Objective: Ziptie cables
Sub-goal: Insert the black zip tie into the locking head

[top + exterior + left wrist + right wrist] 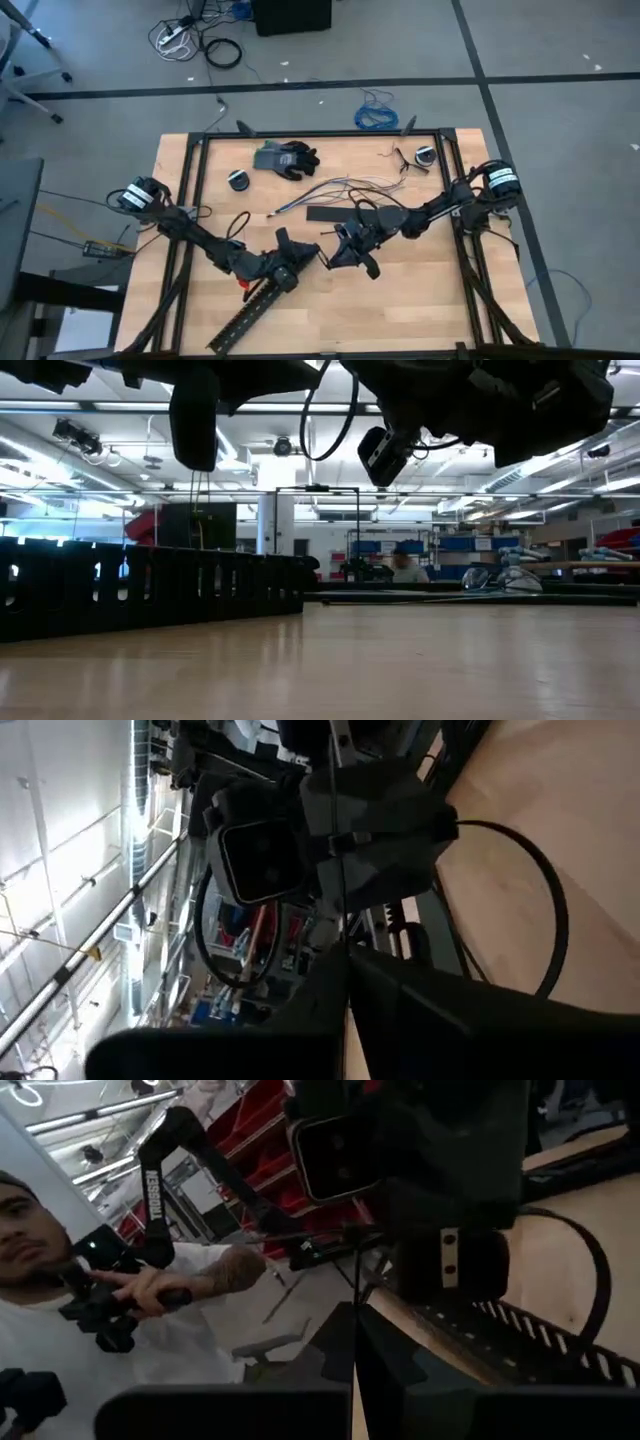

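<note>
Both grippers are meeting nose to nose over the table's near middle: left gripper (308,257), right gripper (338,252). Cannot tell either's finger opening. The cables (345,187) are lying beyond them toward the far edge, long axis running left–right, nearer the right arm. Black strip (333,213) is sitting between.

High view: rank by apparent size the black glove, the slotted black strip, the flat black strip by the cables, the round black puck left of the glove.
1. Slotted black strip, longest by far.
2. Black glove and flat black strip: similar footprint, not ranking them; the right gripper arm may cover the strip's end.
3. Round black puck, smallest.
</note>
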Robot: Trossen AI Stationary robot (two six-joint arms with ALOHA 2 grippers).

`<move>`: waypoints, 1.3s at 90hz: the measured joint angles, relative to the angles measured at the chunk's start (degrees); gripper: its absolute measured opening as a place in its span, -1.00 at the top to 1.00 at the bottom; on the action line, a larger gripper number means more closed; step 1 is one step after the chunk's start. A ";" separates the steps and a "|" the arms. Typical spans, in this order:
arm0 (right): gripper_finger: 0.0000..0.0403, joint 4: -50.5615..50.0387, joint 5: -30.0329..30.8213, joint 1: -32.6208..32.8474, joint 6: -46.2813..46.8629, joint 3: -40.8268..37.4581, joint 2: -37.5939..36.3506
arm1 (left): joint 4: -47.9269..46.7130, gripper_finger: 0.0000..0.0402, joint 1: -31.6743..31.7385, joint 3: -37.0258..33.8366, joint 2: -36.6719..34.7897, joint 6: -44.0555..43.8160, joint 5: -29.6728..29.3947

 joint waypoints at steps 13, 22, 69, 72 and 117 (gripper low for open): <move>0.98 0.02 -0.34 0.00 -1.13 0.00 0.00 | -0.22 1.00 0.00 0.04 0.00 -0.09 -0.02; 0.95 0.02 -0.36 0.00 -1.90 0.00 0.00 | -0.41 1.00 0.00 0.04 0.00 -0.12 -0.07; 0.52 -0.43 0.25 -1.24 -3.16 0.00 0.00 | -0.42 1.00 0.00 0.04 0.00 -0.60 -0.28; 0.47 -0.67 0.22 -1.49 -3.16 0.01 0.00 | -0.40 1.00 -0.14 0.04 0.00 -0.79 -0.28; 0.14 -15.18 -3.31 -6.47 -14.11 0.02 -4.45 | -0.35 1.00 -2.56 0.04 0.00 -1.89 -4.59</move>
